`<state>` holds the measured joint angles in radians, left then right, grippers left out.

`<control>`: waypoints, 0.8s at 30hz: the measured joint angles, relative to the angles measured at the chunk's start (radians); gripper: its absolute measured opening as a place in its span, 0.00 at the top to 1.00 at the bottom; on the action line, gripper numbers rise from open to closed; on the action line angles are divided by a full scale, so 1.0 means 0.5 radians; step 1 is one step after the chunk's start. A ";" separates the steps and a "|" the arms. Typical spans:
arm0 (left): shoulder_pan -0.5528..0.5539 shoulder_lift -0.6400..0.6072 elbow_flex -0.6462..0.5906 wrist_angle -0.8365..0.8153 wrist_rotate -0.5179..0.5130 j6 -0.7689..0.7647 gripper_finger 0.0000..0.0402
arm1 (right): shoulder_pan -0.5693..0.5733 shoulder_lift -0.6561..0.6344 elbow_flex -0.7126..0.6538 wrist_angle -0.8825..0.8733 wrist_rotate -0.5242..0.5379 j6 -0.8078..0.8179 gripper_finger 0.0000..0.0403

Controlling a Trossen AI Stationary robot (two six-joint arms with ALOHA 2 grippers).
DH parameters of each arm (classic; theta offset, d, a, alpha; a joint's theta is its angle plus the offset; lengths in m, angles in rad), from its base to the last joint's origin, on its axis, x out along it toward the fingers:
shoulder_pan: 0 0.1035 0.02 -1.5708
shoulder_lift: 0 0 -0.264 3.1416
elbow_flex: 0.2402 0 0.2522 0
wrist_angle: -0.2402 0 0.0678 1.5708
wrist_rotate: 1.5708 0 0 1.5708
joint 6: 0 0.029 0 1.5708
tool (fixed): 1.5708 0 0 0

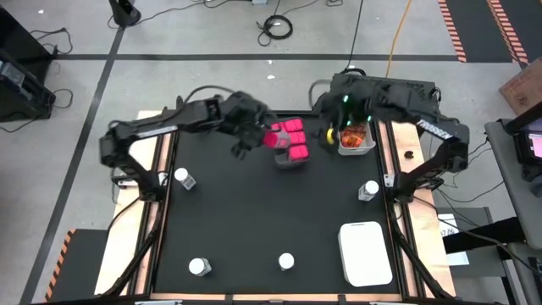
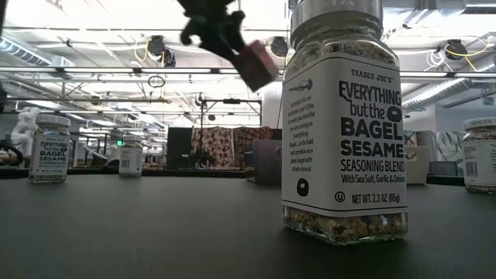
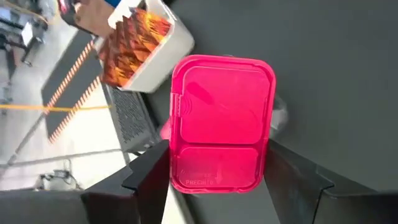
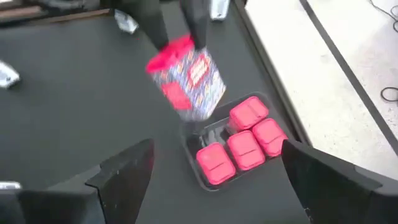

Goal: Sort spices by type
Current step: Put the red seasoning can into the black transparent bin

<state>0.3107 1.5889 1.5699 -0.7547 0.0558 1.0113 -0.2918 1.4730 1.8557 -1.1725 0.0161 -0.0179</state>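
Black tabletop (image 1: 254,212), lab floor behind. You've got the left end effector (image 1: 269,138) clamped on a pink pack (image 4: 185,78), held tilted in the air just beside the dark tray (image 4: 200,140) and its four pink packs (image 4: 244,144). That tray lies below and slightly toward the right arm's side; probably one free slot, hard to tell. Right end effector (image 1: 343,127) spread wide, empty, over the bin of orange sachets (image 1: 356,135). Jars (image 1: 182,178) scattered, white bin (image 1: 364,252) near front.

Jar lid (image 2: 335,9) — cropped (low view)
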 joint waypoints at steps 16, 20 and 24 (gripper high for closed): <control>0.112 0.496 0.353 -0.303 0.115 0.904 0.45 | -0.683 -0.023 -0.149 0.125 -0.257 0.063 0.14; 0.107 0.532 0.350 -0.292 0.095 1.033 0.45 | -0.690 -0.023 -0.306 0.286 -0.342 0.124 0.14; 0.107 0.565 0.350 -0.330 0.093 1.037 0.45 | -0.680 -0.023 -0.474 0.514 -0.538 0.183 0.14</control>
<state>0.3644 1.8715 1.7451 -0.9200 0.1025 1.5298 -0.6316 1.4616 1.6186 -0.9158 -0.2530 0.0734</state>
